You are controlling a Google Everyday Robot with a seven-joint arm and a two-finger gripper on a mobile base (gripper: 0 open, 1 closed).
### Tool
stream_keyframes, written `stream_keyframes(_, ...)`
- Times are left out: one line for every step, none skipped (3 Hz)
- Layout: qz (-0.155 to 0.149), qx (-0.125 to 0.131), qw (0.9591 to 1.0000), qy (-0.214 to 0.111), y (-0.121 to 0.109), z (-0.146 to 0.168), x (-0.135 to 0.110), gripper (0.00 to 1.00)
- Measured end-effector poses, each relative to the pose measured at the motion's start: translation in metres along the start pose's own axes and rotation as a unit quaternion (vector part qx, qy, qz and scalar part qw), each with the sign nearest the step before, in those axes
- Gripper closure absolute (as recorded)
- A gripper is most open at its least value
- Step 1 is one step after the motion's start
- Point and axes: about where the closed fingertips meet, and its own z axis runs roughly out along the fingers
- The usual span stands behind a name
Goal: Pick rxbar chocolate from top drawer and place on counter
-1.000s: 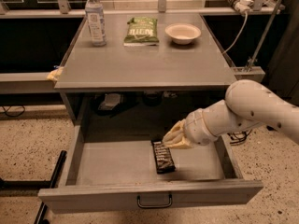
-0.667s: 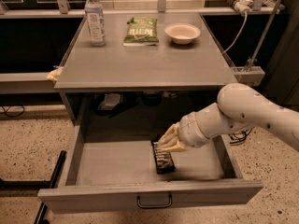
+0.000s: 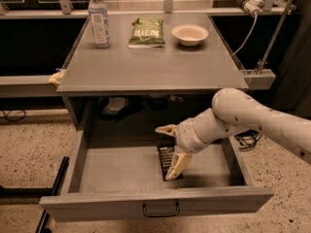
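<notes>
The gripper hangs inside the pulled-out top drawer, its two pale fingers spread wide apart: one points left and level, the other angles down toward the drawer floor. The lower fingertip lies over the rxbar chocolate; whether it touches the wrapper cannot be told, and nothing is pinched between the fingers. The white arm reaches in from the right edge of the view, bends at a rounded joint beside the drawer's right wall, and slopes down and left to the wrist.

The one rxbar chocolate, a dark bar with pale lettering, lies flat on the drawer floor, right of centre and near the front panel, with its long side running front to back. The drawer front carries one small dark pull handle at its middle.

Above, the grey counter holds three things in a row along its far edge: one clear water bottle standing upright at the left, one green snack bag lying flat in the middle, and one pale bowl at the right. They stand apart from one another.

A white cable runs down behind the counter's right corner. The cabinet stands on a speckled stone floor, with dark shelving behind it.
</notes>
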Motion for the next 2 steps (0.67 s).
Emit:
stream_keyframes(-0.008,-0.008,0.9999,-0.004,-0.0048,0.0113,0.0029,0.1)
stream_keyframes(-0.015,-0.007,0.9999,-0.001,-0.0078,0.0187,0.0094,0.11)
